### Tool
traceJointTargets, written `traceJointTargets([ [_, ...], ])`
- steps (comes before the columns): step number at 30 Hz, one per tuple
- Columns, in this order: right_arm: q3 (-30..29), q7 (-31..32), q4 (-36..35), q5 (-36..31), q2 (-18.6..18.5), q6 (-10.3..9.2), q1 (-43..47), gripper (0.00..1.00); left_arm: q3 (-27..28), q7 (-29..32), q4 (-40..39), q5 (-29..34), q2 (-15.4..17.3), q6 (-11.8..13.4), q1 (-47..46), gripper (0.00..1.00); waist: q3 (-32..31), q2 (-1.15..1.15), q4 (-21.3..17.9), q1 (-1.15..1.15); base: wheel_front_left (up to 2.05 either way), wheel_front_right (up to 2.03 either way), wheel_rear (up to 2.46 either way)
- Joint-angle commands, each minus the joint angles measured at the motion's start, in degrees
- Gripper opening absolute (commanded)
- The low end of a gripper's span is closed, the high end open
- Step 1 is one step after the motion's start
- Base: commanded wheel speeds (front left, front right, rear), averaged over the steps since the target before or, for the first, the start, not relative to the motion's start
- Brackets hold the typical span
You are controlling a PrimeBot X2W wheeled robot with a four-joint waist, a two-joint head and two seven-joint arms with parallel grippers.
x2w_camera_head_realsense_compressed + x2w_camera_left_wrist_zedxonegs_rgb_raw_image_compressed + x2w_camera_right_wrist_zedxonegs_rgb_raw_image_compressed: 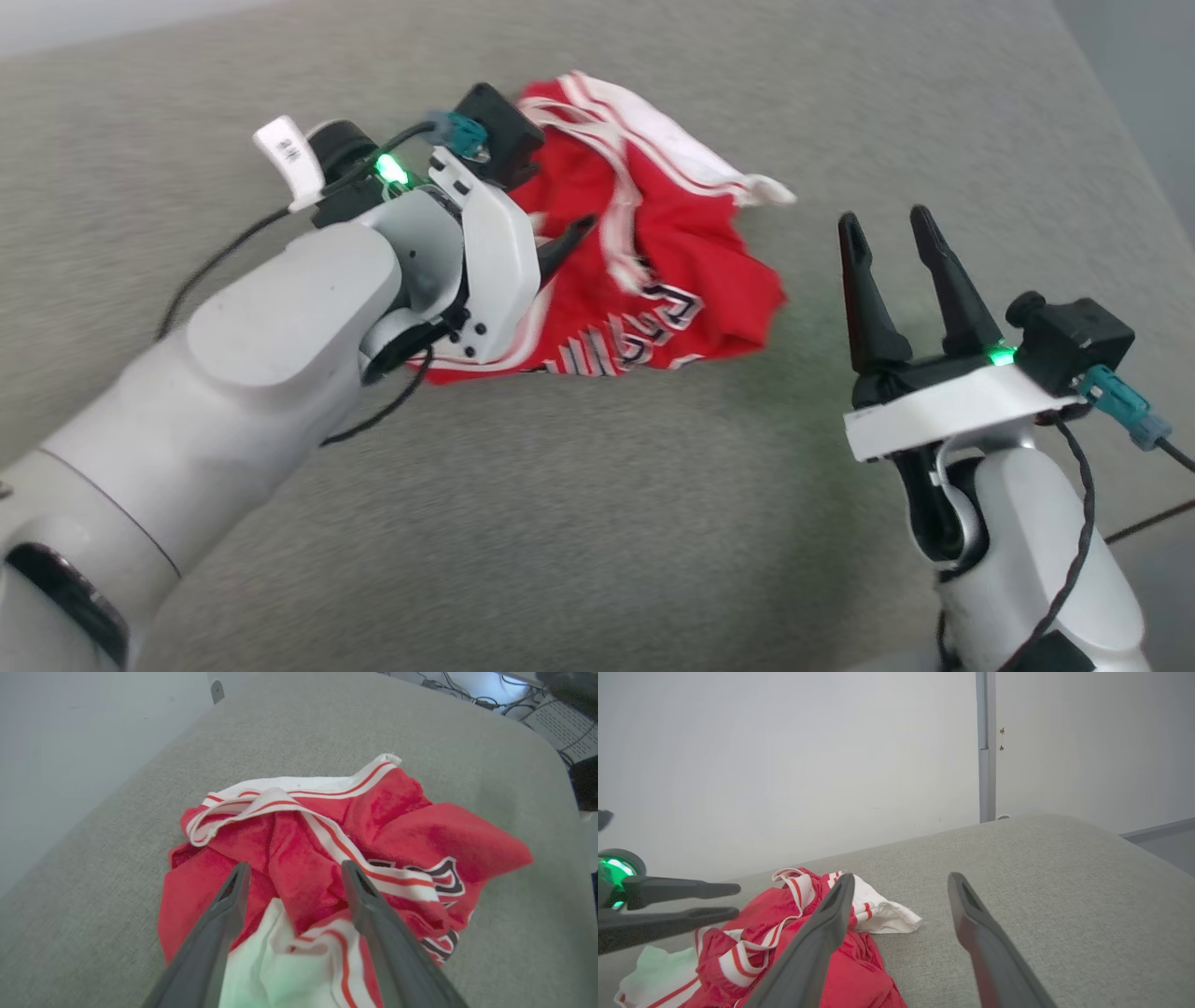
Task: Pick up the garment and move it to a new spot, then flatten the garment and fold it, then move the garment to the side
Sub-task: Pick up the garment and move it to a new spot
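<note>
1. The garment (pixel 691 271) lies in a crumpled heap on the grey fabric-covered worktop (pixel 560 513), upper middle of the head view. It is bunched rather than spread, so it looks set down but not yet flattened.
2. Part of the black, white-outlined print shows at the heap's lower edge. A white sleeve (pixel 747 182) pokes out towards the upper right, and striped trim loops across the top. These loose edges are the likely handles for pulling the cloth flat.
3. The left gripper (pixel 294 872) hangs over the heap from the left of the head view. Its jaws stand wide apart and pinch nothing. In the left wrist view the cloth lies slack beneath and between the fingers.
4. The right gripper (pixel 887 224) waits at the right of the head view, beside the heap and clear of it. Its jaws are spread wide and empty, fingers pointing up the frame. It is probably parked there to leave the left arm room.
5. Judged stage: the flattening has yet to begin.
</note>
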Motion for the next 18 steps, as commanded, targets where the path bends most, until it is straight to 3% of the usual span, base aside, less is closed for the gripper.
traceJointTargets([
  [1,-0.53,-0.27,0.44,-1.10,-0.90,0.01,0.64,1.00,0.86,-3.01,0.62,-1.87,-0.35,0.22,2.04,1.00,-3.88,0.00,4.89,0.00,0.00,0.00,0.00],
  [10,-1.51,-0.27,2.96,-1.91,-5.02,0.01,4.14,1.00,7.16,-20.54,9.46,-9.51,-0.26,0.36,14.15,1.00,-9.04,0.00,12.78,0.00,0.00,0.00,0.00],
  [18,-3.89,-0.27,3.98,-2.25,-9.25,0.01,9.32,1.00,14.07,-24.99,14.91,-12.72,0.59,1.55,26.82,1.00,-12.67,0.00,18.95,0.00,0.00,0.00,0.00],
])
